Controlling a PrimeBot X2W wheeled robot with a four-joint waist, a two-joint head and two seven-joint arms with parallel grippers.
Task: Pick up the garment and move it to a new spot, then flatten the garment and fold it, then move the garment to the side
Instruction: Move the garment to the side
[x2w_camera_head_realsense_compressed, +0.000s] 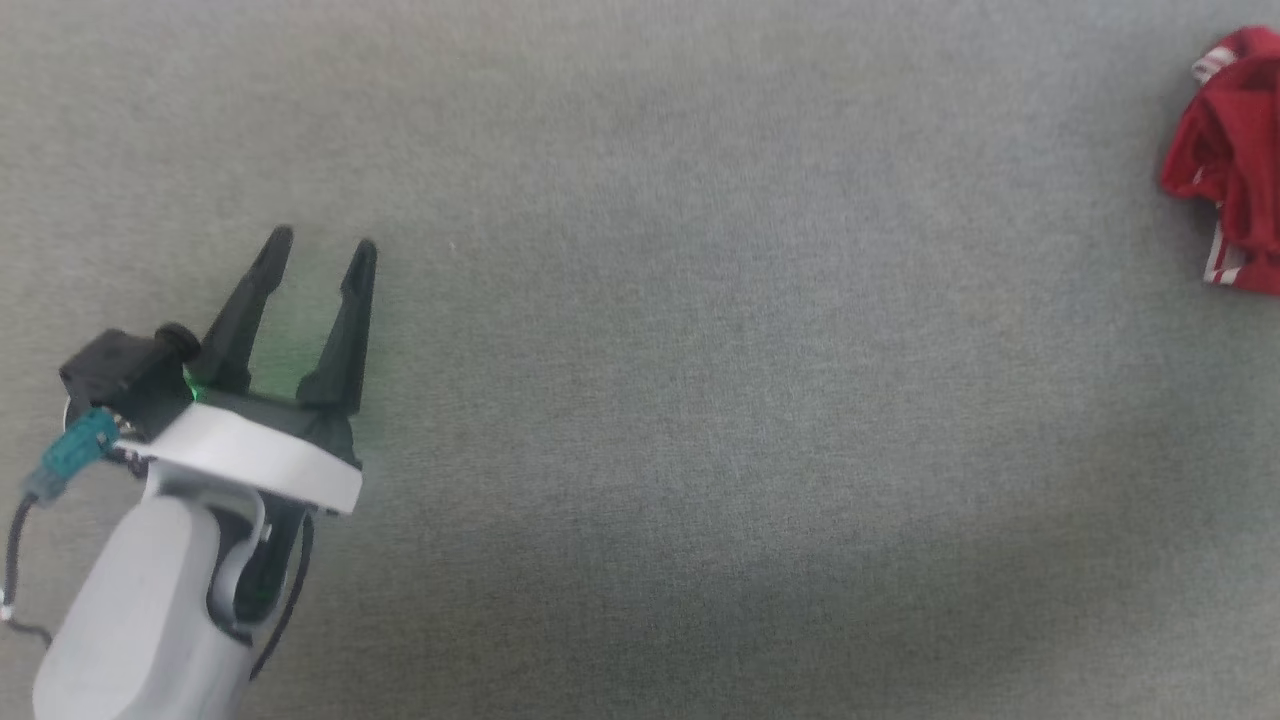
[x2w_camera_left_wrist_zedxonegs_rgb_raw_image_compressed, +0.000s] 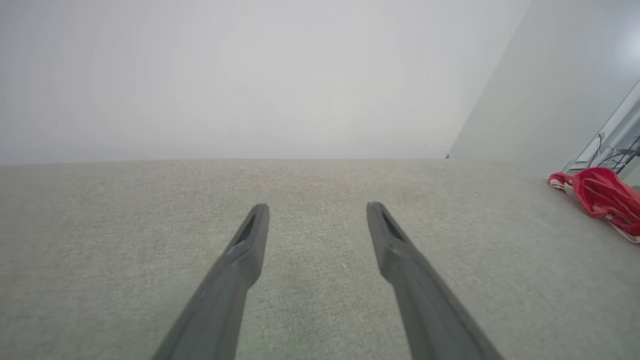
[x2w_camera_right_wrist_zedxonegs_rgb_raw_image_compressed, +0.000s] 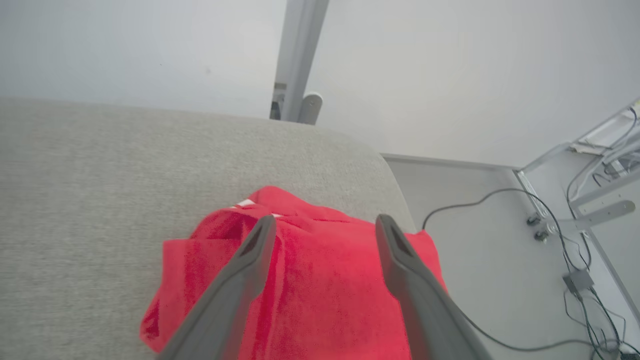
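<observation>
Red garment (x2w_camera_head_realsense_compressed: 1232, 150) bunched at frame's right edge; right gripper (x2w_camera_right_wrist_zedxonegs_rgb_raw_image_compressed: 325, 222) just above, spread, empty; left gripper (x2w_camera_head_realsense_compressed: 324, 242) far, spread, empty.

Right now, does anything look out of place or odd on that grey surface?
Yes: the red garment lies crumpled in a heap at the right edge of the grey fabric surface, by its rounded corner, rather than spread flat. The right tool is above it, open; the left tool is open over bare fabric.

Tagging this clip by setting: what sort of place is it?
Probably an indoor lab or test room: a broad grey fabric-covered surface, plain pale walls, and cables trailing across the floor.
</observation>
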